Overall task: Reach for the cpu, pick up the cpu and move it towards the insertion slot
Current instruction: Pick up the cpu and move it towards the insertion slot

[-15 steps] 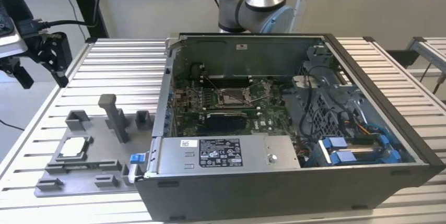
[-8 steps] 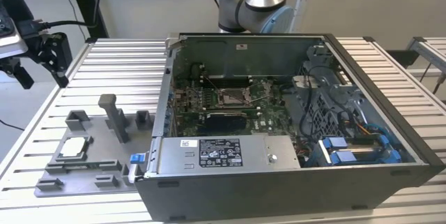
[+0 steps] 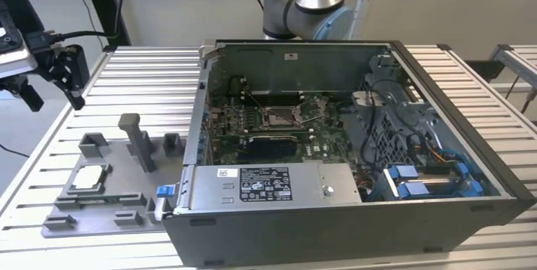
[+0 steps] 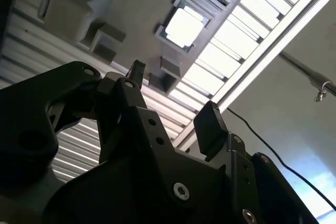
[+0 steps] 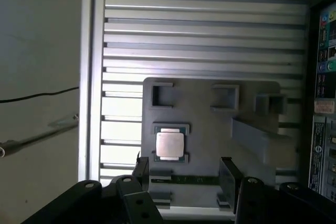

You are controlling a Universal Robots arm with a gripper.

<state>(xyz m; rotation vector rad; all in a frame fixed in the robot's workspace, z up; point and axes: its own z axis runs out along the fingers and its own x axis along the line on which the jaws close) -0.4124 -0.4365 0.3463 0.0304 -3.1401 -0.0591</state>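
Note:
The cpu (image 3: 88, 179) is a small silvery square lying flat in a recess of the grey fixture plate (image 3: 126, 185), at the exterior view's left. Both wrist views look down on the cpu (image 4: 184, 26) (image 5: 169, 145). My gripper (image 3: 57, 105) hangs open well above the table, beyond the plate's far side, with nothing between its fingers (image 5: 228, 174). In both wrist views the gripper (image 4: 173, 98) (image 5: 184, 171) stands wide open and apart from the chip. The insertion slot (image 3: 281, 116), a silver-framed socket, sits on the board inside the open computer case (image 3: 353, 219).
A tall grey post (image 3: 136, 141) and several low blocks rise from the fixture plate near the cpu. The case wall (image 3: 195, 125) stands between plate and slot. The slatted metal table (image 3: 143, 75) ends close to the plate's left side. The arm's base (image 3: 306, 5) stands behind the case.

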